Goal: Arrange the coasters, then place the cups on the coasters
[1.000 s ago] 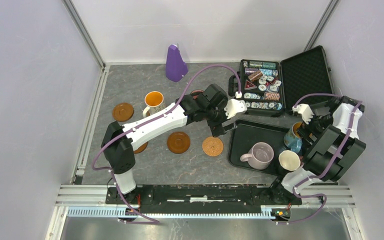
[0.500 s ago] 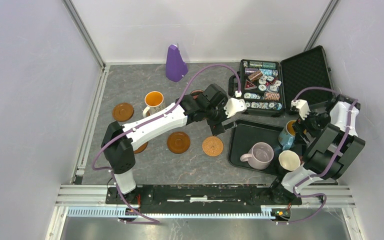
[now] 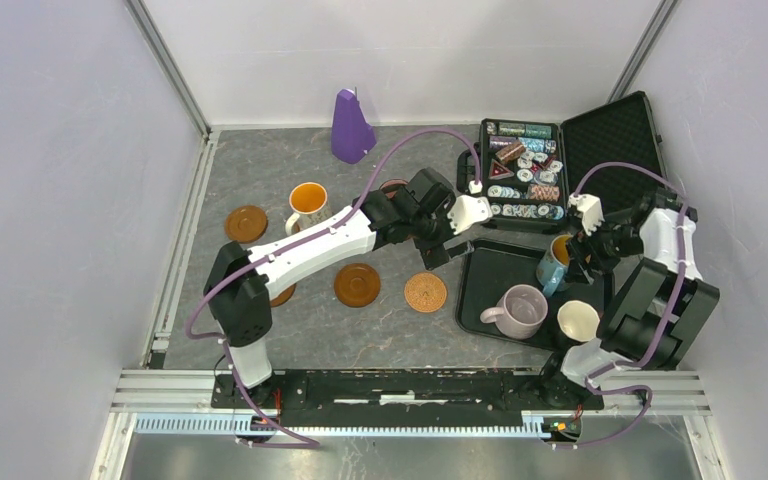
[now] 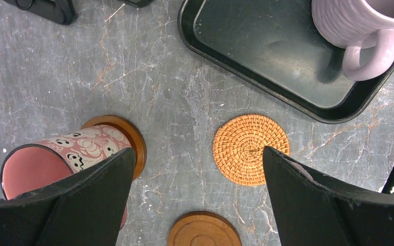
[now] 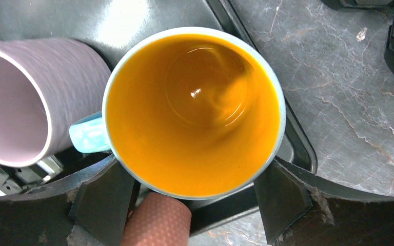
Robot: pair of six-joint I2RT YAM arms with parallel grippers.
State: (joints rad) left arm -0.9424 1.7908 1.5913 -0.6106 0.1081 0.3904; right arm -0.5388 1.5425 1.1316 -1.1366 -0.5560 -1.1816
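My right gripper (image 5: 192, 187) is shut on the blue cup (image 5: 192, 110) with the yellow inside, one finger on each side of its body, over the right part of the black tray (image 3: 490, 262). On the tray stand a lilac cup (image 3: 520, 310) and a white cup (image 3: 578, 320). My left gripper (image 4: 197, 169) hangs open and empty over the table, between the pink patterned cup (image 4: 66, 159) on its brown coaster (image 4: 133, 137) and the woven orange coaster (image 4: 251, 148). More brown coasters lie at the left (image 3: 246, 223) and the middle (image 3: 357, 285). A white cup with an orange inside (image 3: 307, 203) stands near them.
An open black case of poker chips (image 3: 522, 182) lies behind the tray. A purple cone-shaped object (image 3: 350, 127) stands at the back. White walls close in the table on three sides. A reddish dotted cylinder (image 5: 156, 220) shows under the blue cup.
My right gripper has carried the blue cup leftward and a little back over the tray, closing tighter on it. The left arm has stayed still.
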